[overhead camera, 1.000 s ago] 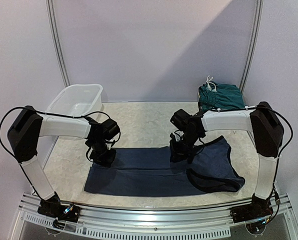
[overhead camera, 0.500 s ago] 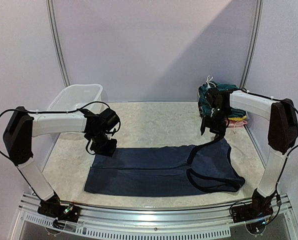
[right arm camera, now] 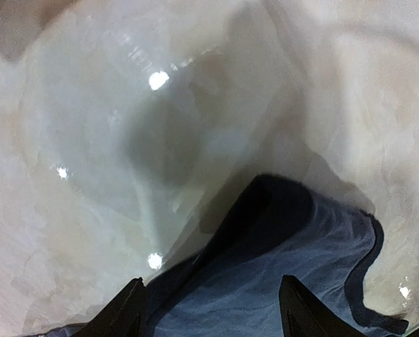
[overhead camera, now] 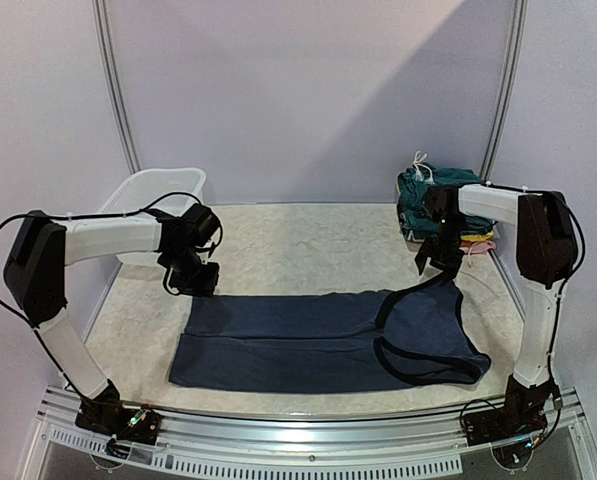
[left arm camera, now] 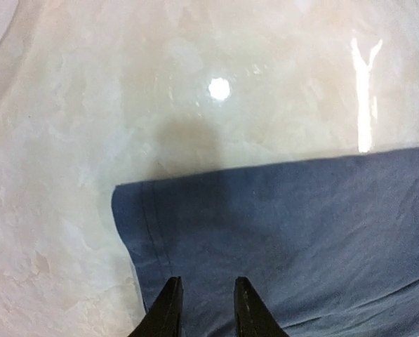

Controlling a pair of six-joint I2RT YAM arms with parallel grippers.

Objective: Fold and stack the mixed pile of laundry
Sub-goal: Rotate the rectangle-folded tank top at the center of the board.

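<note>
Presently my left gripper (left arm camera: 205,307) hangs over the far left corner of the navy shirt (overhead camera: 308,340), its fingers a narrow gap apart and pinching nothing. My right gripper (right arm camera: 213,305) stands above the shirt's far right edge, fingers spread wide, empty. The shirt lies flat across the near table (overhead camera: 298,235). The teal shorts (overhead camera: 456,178) sit at the far right.

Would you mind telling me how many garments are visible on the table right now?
2 clearly: a navy garment spread flat across the near table, and teal shorts at the far right. Coloured edges under the shorts suggest more pieces hidden there.
</note>
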